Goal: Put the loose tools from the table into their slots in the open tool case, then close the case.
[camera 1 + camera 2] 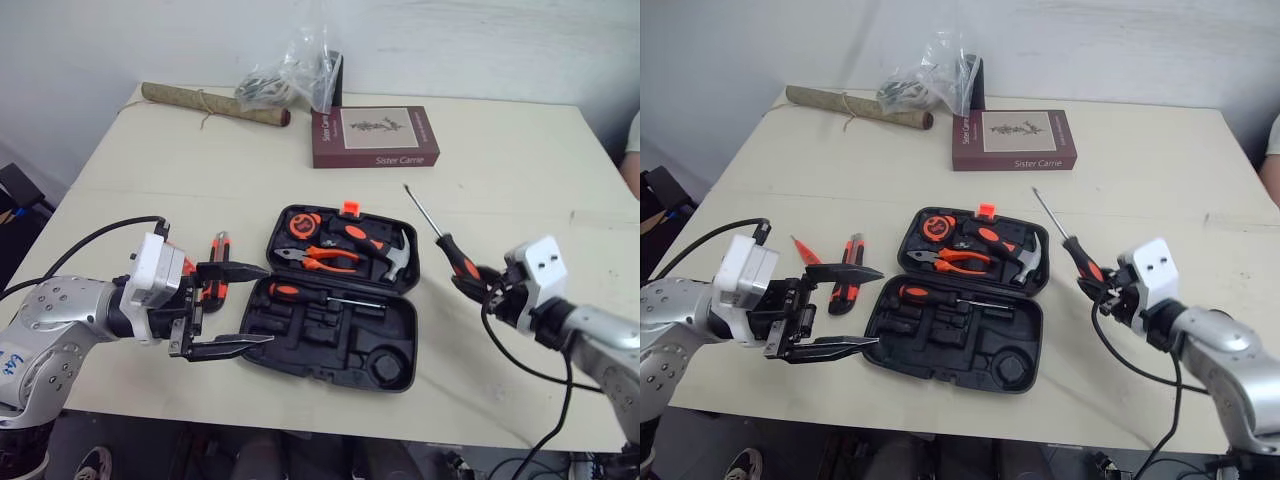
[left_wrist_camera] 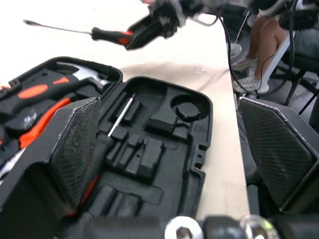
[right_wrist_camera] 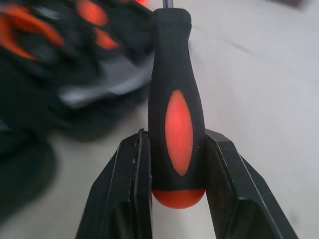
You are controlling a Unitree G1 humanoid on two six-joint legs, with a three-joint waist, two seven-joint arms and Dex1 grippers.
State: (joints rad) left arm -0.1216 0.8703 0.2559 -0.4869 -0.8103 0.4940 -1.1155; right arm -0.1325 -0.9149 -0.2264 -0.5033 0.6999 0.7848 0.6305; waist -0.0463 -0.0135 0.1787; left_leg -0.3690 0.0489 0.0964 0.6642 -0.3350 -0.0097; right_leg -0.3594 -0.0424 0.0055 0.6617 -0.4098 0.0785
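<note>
The left gripper hung released, fingers spread with nothing between them, just beside the left edge of the tool case; under and beside it, two loose tools lay on the table: a slim red tool and one orange-and-black utility knife; both looked light and rigid, best pinched across the middle of the body. The case lay with its lid back; in it sat one tape measure, one pair of pliers, one hammer and one screwdriver. To the right, the right gripper was clenched on a second, longer screwdriver, held clear of the table by the butt of its handle, shaft pointing away; the tool seemed stiff and light, the rubbery grip secure, the bare shaft slicker; held so far back, it could pivot.
</note>
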